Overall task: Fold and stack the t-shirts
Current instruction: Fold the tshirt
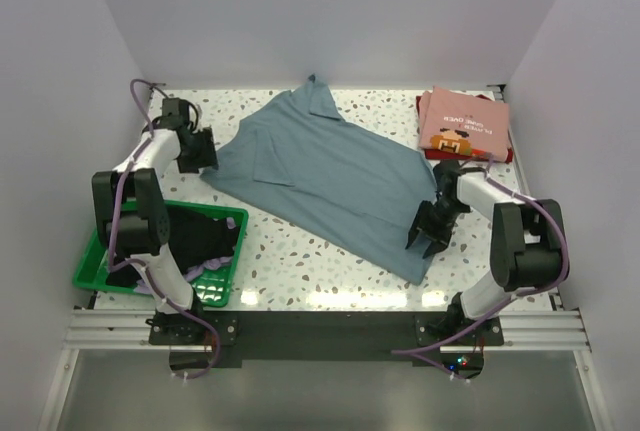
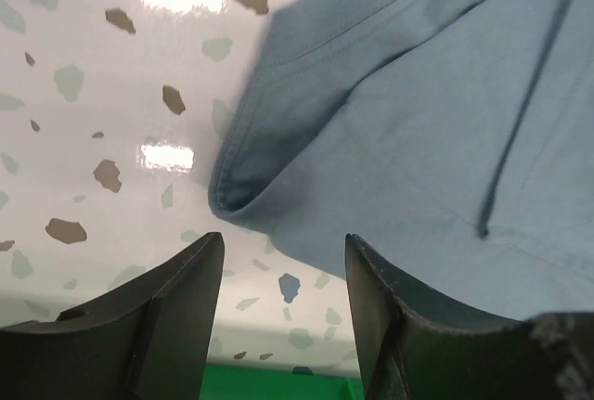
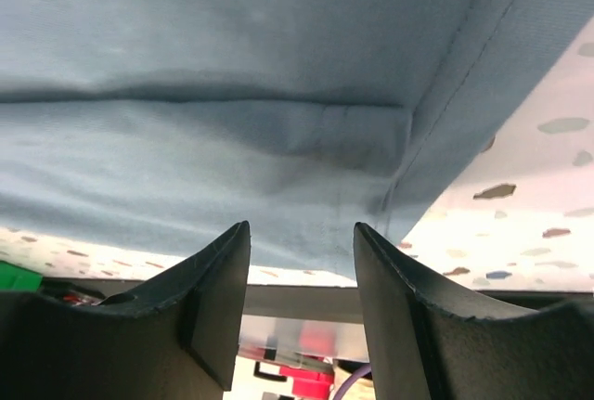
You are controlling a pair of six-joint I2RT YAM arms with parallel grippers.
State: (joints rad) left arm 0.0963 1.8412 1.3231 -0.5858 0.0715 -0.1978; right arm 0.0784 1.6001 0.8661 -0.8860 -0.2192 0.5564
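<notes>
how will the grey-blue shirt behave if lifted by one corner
Probably floppy: the grey-blue shirt lies in soft folds, so it would likely sag from a corner. Likely light, since the cloth looks thin. Pushed, it would probably bunch rather than slide, as its curled edge suggests.

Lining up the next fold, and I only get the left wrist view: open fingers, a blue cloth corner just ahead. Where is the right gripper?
Observer: The right gripper is open at the grey-blue t-shirt's near right corner.
Operator: Anything folded yet?
Observer: A pink t-shirt lies folded on a dark red one at the far right.
Operator: More waiting?
Observer: A black shirt and a lavender one sit in the green basket at the near left.
</notes>
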